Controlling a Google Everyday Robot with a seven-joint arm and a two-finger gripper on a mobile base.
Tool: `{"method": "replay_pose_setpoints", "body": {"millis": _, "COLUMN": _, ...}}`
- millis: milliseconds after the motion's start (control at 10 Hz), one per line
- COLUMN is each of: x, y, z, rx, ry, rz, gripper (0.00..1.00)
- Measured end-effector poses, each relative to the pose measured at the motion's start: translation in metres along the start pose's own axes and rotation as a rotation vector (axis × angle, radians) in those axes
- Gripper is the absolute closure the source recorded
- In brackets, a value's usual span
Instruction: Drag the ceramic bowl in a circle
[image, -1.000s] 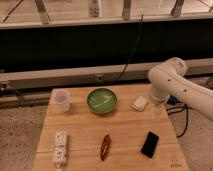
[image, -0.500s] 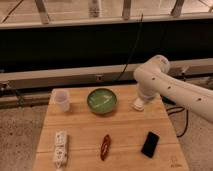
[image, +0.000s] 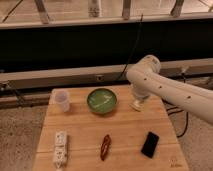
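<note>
- Noted at the left rear of the wooden table (image: 125, 131): a clear plastic cup (image: 62, 100), upright, near the bowl but apart from it.
- Noted at the left front: a white blocky item (image: 60, 148), lying lengthwise toward the front edge; kind not determinable.
- Located at rear centre: the ceramic bowl (image: 102, 100), green and glossy, upright and flat on the table, between cup and gripper, touching neither.
- Noted in front of the bowl: a slim red-brown item (image: 105, 146), well apart from it.
- Located just right of the bowl: the gripper (image: 136, 105), well above the table at the end of the white arm (image: 170, 92), about level with the bowl front to back and clear of its rim. Spread or pressed together: cannot tell.
- Noted at the right front: a black phone (image: 150, 144), well apart from the bowl.
- Governing relation, as judged: bowl directly leftward of the gripper in view, across a narrow gap with nothing between; round, so no long axis to line up with; a short leftward reach to the near rim needed before any dragging.
- Hazard, as judged: cup close on the bowl's far side, possibly inside a wide circle.
</note>
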Motion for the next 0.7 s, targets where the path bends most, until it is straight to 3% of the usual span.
{"method": "replay_pose_setpoints", "body": {"millis": 700, "x": -0.028, "y": -0.027, "z": 0.013, "rx": 0.027, "ry": 0.012, "rz": -0.137, "gripper": 0.2}}
